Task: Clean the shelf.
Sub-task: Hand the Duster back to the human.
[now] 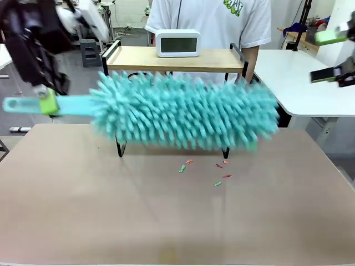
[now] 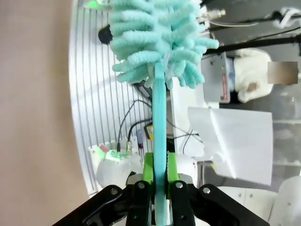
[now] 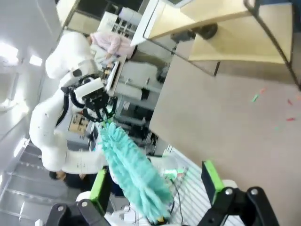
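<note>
The shelf [image 1: 216, 60] stands at the table's far side, its light top board in a black frame. A fluffy teal duster [image 1: 183, 113] hangs level in front of it and hides the lower board. My left gripper [image 1: 49, 102] is shut on the duster's flat teal handle at the left. In the left wrist view, the gripper [image 2: 160, 188] clamps the handle, with the duster head [image 2: 157, 42] ahead. My right gripper [image 1: 331, 55] is open and holds nothing, high at the right. In the right wrist view, the gripper [image 3: 155, 186] is spread wide, with the duster [image 3: 131, 172] and shelf [image 3: 230, 47] beyond.
A white digital clock [image 1: 177, 43] sits on the shelf's top board. A person in a white T-shirt [image 1: 211, 22] stands behind the shelf. Several small red and green scraps [image 1: 222, 176] lie on the beige tabletop [image 1: 166, 221] in front of the shelf. A white table [image 1: 299, 83] stands at the right.
</note>
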{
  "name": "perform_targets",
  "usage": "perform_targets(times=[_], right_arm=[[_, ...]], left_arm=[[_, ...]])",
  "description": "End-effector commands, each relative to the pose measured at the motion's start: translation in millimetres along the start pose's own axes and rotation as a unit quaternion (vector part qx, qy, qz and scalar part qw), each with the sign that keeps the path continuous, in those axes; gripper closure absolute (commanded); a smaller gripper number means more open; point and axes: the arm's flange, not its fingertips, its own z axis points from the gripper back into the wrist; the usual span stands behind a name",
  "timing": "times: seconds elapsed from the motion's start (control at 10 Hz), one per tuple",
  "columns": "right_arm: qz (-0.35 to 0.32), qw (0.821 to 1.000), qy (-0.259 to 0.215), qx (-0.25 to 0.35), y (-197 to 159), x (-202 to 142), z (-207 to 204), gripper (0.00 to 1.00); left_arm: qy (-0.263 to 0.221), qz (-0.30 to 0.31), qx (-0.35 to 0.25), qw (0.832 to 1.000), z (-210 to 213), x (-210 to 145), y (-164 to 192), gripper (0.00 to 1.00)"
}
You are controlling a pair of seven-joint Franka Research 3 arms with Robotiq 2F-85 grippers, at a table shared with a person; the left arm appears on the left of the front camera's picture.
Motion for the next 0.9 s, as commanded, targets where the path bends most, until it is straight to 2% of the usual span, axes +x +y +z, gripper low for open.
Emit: perform_targets(times=[0.0, 0.1, 0.4, 0.6, 0.8], right_arm=[[-0.011, 0.997, 0.076, 0.026, 3, 19, -38, 0.00], [-0.019, 0.992, 0.120, 0.032, 6, 13, -66, 0.00], [0.001, 0.968, 0.247, 0.044, 9, -21, -118, 0.00], [-0.004, 0.952, 0.289, 0.102, 6, -35, -129, 0.00], [0.021, 0.937, 0.334, 0.097, 11, -47, -131, 0.00]], left_arm=[[0.059, -0.023, -0.016, 0.998, 14, 20, 5, 0.88], [0.073, -0.022, -0.018, 0.997, 8, 36, 12, 0.88], [0.063, -0.050, -0.019, 0.997, 8, 53, 17, 0.88], [0.060, -0.050, -0.026, 0.997, 5, 59, 23, 0.88], [0.053, -0.054, -0.036, 0.997, 3, 60, 27, 0.88]])
